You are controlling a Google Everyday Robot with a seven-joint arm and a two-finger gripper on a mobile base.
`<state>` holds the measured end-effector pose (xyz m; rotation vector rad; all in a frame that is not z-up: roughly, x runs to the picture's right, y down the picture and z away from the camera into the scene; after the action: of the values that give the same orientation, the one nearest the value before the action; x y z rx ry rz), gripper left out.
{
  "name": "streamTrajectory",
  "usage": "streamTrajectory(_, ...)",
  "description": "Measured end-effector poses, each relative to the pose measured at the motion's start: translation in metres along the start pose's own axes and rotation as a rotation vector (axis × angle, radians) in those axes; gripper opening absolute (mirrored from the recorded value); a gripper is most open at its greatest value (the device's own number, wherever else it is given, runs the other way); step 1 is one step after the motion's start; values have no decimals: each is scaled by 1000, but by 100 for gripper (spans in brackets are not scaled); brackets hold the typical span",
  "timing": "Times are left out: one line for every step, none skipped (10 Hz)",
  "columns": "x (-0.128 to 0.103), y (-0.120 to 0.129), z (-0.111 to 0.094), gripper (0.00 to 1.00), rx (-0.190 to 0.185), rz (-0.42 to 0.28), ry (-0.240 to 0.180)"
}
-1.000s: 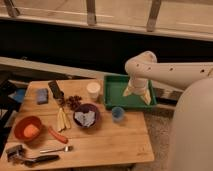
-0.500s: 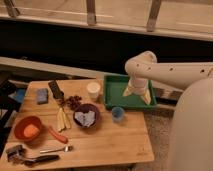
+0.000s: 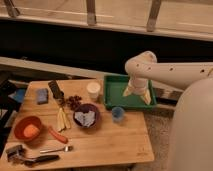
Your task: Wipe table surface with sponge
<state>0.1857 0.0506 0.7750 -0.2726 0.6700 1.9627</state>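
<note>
Pincer (image 3: 137,96) over tray (image 3: 116,91); sponge (image 3: 42,95) perhaps front-to-back.

You see a smooth cream-white arm (image 3: 175,75) with a rounded joint and small dark dots along its side, and a broad pale body shell (image 3: 192,130). Its gripper (image 3: 138,95), over the green tray (image 3: 111,102), has two yellowish fingers (image 3: 129,91) spread apart.

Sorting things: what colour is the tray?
The tray is green, camera view; the open claw hangs over it.

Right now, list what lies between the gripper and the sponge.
In the camera view, the gripper hangs open over the green tray; toward the sponge lie a white cup, reddish bits and a dark utensil.
</note>
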Motion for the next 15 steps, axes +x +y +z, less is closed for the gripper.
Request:
streamTrajectory(0,0,0,80,0,0,0)
streamTrajectory(0,0,0,80,0,0,0)
streamTrajectory(0,0,0,80,0,0,-1)
streamTrajectory(-1,2,-2,80,-3,-10,-6)
streamTrajectory(-3,6,-5,80,-12,-23,-14)
streamTrajectory(-5,19,-11,80,-32,-47,-28)
streamTrajectory(-5,36,-17,80,-54,-70,-40)
streamTrajectory(-6,58,-25,80,-82,-99,-54)
streamTrajectory(-7,78,-33,80,-113,-125,-68)
streamTrajectory(-6,103,-45,80,-158,-158,-82)
streamTrajectory(-4,121,-54,80,-192,-183,-91)
streamTrajectory(0,141,-65,80,-232,-216,-98)
streamTrajectory(13,171,-86,80,-311,-280,-106)
streamTrajectory(20,186,-100,80,-358,-321,-118)
streamTrajectory(22,191,-106,80,-375,-337,-124)
